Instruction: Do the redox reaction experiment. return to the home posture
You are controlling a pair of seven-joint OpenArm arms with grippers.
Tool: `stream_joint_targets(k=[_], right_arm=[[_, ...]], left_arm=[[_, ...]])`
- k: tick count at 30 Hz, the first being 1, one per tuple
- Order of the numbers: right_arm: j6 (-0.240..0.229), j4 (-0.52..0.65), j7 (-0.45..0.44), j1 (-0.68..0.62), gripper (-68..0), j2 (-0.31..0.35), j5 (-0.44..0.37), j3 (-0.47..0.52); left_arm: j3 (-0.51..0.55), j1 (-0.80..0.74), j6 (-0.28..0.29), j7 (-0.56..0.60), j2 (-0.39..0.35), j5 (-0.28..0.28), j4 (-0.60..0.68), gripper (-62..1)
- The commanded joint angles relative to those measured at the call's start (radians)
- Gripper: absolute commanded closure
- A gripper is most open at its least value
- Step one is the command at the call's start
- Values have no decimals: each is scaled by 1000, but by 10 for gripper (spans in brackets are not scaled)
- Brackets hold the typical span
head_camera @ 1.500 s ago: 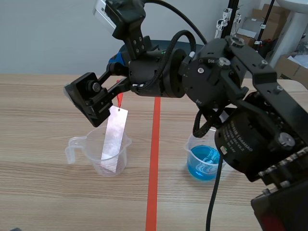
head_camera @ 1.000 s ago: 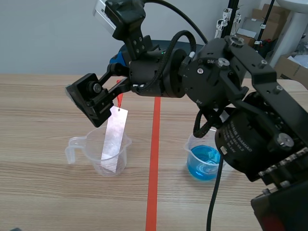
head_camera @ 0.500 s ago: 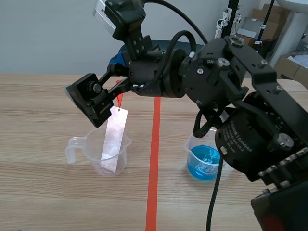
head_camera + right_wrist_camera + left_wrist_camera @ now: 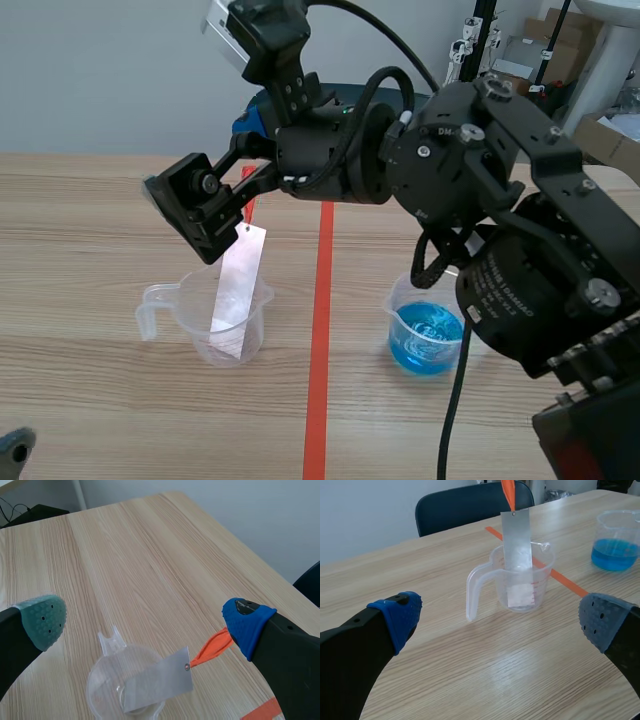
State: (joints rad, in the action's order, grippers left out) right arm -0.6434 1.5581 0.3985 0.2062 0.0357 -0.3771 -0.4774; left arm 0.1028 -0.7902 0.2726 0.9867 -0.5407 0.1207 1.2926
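Observation:
A thin metal strip [image 4: 235, 290] with an orange tab [image 4: 210, 647] stands tilted in a clear measuring beaker [image 4: 160, 298], leaning on its rim. My right gripper [image 4: 205, 215] comes in from the right and hovers just above the strip's top. In the right wrist view this gripper [image 4: 145, 620] is open, and the tab lies beside its blue pad [image 4: 245, 622]. A second beaker [image 4: 425, 340] holds blue liquid to the right of the tape line. My left gripper [image 4: 500, 620] is open and low, a little short of the clear beaker [image 4: 480, 587] and strip [image 4: 516, 555].
An orange-red tape line [image 4: 320, 330] runs down the table between the two beakers. A blue chair [image 4: 470, 505] stands behind the far table edge. The right arm's bulk [image 4: 520, 260] hangs over the blue-liquid beaker.
My right arm has shifted slightly to the right above the strip, which stays in the beaker. A bit of the left arm now shows at the scene's lower left corner.

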Motion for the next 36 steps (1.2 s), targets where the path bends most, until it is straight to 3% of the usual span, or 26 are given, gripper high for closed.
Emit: stream_joint_targets(k=[1,4,14,19,22,27,31,36], right_arm=[[0,18,-39,13,-679,35,-8,5],[-1,22,-83,0,-679,89,-12,5],[15,151,-295,-83,-679,333,-19,5],[94,220,-416,-161,-679,475,-19,7],[151,250,-488,-213,-679,567,-19,7],[257,267,-620,-307,-679,698,-13,9],[313,267,-697,-347,-679,787,-7,12],[342,267,-746,-362,-679,853,-8,37]], left_arm=[[23,-8,-1,-43,-12,4,67,-623],[44,-8,-1,-141,-24,16,153,-623],[51,-7,-1,-286,-172,195,374,-623],[51,-7,-14,-356,-251,263,447,-623],[51,-7,-51,-359,-287,288,467,-623],[51,-12,-54,-359,-308,306,494,-623],[51,-50,-59,-360,-308,306,543,-623],[51,-102,-106,-406,-347,306,624,-623]])
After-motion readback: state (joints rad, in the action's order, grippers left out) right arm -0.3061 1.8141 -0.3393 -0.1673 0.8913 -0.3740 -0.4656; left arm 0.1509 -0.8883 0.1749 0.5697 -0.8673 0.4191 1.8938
